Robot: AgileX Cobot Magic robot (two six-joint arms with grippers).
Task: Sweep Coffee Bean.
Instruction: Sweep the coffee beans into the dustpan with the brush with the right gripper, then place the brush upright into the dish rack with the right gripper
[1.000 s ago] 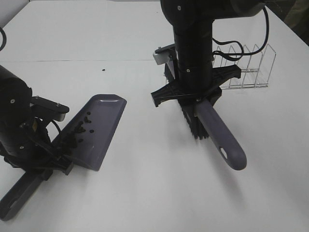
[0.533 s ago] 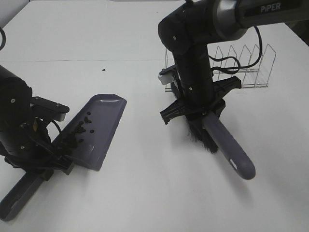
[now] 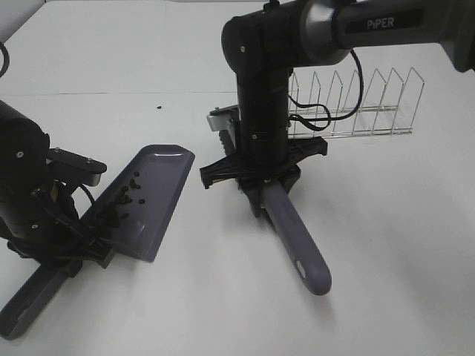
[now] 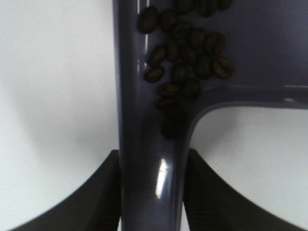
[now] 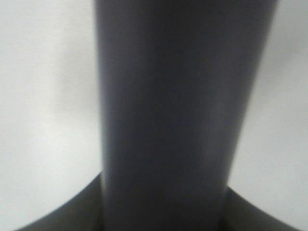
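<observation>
The grey dustpan [image 3: 152, 194] lies tilted on the white table at the left, with several coffee beans [image 3: 122, 202] in its tray. They show close up in the left wrist view [image 4: 185, 57], gathered near the handle. My left gripper [image 3: 67, 256] is shut on the dustpan handle [image 4: 151, 183]. My right gripper [image 3: 260, 178] is shut on the brush handle [image 3: 297, 241], which fills the right wrist view [image 5: 166, 110]. The brush sits just right of the dustpan's lip. Its bristles are hidden behind the arm. One stray bean [image 3: 159, 107] lies far back on the table.
A clear wire rack [image 3: 356, 104] stands at the back right, behind the right arm. The table edge runs along the far left corner. Open table lies in front and between the two arms.
My right arm has carried the brush leftward, from the right of the table toward the dustpan's lip. The left arm and the dustpan have stayed still.
</observation>
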